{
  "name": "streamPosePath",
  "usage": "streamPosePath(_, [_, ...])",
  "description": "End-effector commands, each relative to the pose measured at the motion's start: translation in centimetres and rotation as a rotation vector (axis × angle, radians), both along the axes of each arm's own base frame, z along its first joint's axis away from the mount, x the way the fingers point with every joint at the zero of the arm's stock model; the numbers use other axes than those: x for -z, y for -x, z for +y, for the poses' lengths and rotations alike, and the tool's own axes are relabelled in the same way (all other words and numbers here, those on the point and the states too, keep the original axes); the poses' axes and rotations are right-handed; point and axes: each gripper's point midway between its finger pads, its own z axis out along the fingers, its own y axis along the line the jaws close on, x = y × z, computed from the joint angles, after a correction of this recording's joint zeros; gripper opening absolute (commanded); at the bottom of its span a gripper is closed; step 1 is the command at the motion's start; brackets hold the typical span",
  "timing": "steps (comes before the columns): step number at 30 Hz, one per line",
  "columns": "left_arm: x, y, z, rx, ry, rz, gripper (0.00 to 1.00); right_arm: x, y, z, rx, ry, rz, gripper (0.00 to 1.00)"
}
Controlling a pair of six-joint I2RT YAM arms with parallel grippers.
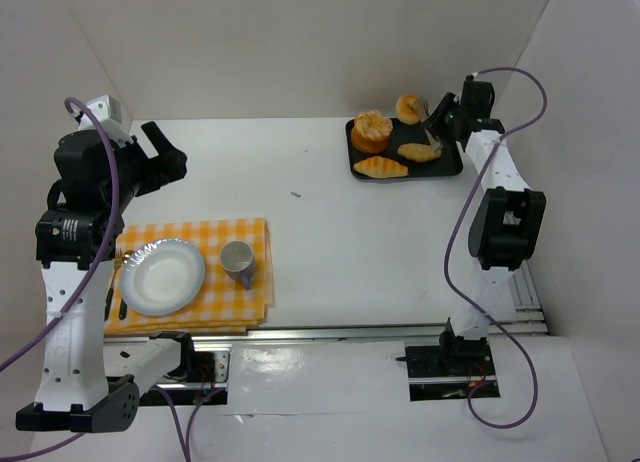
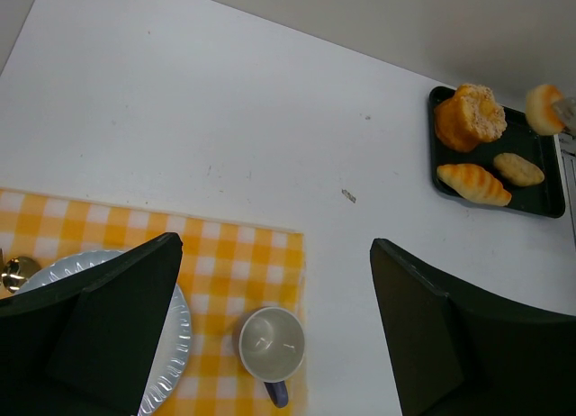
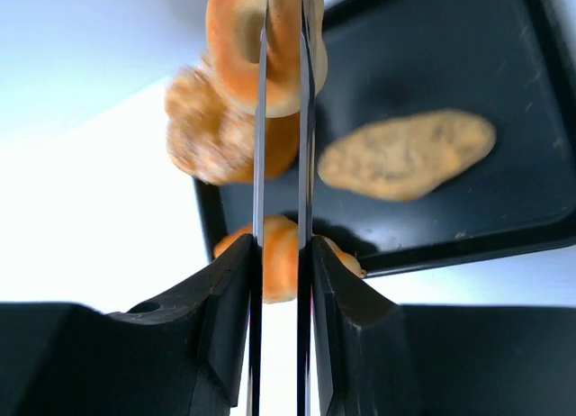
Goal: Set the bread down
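My right gripper [image 1: 432, 118] is shut on metal tongs that grip a ring-shaped bread [image 1: 408, 107] and hold it above the far edge of the black tray [image 1: 452, 167]. In the right wrist view the ring bread [image 3: 229, 38] sits clamped between the thin arms of the tongs. On the tray lie a round cake [image 1: 372, 130], a croissant [image 1: 381, 167] and an oval bread [image 1: 420, 152]. My left gripper [image 1: 165, 157] is open and empty, raised above the left side of the table. A white plate [image 1: 162, 275] lies on the yellow checked cloth [image 1: 235, 230].
A grey cup [image 1: 237, 259] with a blue handle stands on the cloth right of the plate; it also shows in the left wrist view [image 2: 268, 344]. A gold utensil [image 2: 13, 274] lies left of the plate. White walls enclose the table on three sides.
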Motion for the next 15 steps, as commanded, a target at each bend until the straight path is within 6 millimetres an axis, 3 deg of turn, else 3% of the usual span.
streamPosePath(1, [-1.8,0.0,0.2,-0.001,-0.012,-0.06,0.99,-10.4,0.6,0.9,0.015,0.065,-0.249,0.12])
streamPosePath(3, [-1.8,0.0,0.0,0.007,-0.01,-0.06,0.99,-11.1,1.4,2.7,-0.026,0.079,-0.26,0.12])
streamPosePath(4, [-2.0,-0.1,0.0,0.008,-0.01,-0.07,0.99,-12.2,2.1,5.5,-0.098,0.092,-0.288,0.12])
streamPosePath(5, [-2.0,-0.1,0.0,0.008,-0.01,-0.07,0.99,-11.2,2.6,7.1,-0.135,0.099,-0.257,0.12])
streamPosePath(6, [-2.0,-0.1,-0.1,0.018,-0.006,-0.07,0.99,-11.8,3.2,9.1,-0.188,0.1,-0.274,0.12])
streamPosePath(7, [-2.0,-0.1,-0.2,0.015,0.002,-0.07,0.99,-11.6,4.5,13.0,-0.297,0.107,-0.276,0.12])
streamPosePath(9, [-2.0,-0.1,-0.2,0.015,0.003,-0.07,0.99,-10.2,6.0,17.1,-0.395,0.097,-0.251,0.12])
streamPosePath(10, [-2.0,-0.1,-0.2,0.015,0.003,-0.07,0.99,-10.3,7.8,21.2,-0.508,0.093,-0.274,0.12])
streamPosePath(12, [-2.0,-0.1,-0.2,0.015,0.003,-0.07,0.99,-8.8,9.7,25.4,-0.607,0.087,-0.279,0.12])
streamPosePath(13, [-2.0,-0.1,-0.2,0.015,0.003,-0.07,0.99,-7.8,11.7,29.4,-0.704,0.081,-0.281,0.12])
streamPosePath(15, [-2.0,-0.1,-0.2,0.015,0.003,-0.07,0.99,-5.7,14.0,33.5,-0.812,0.073,-0.253,0.12])
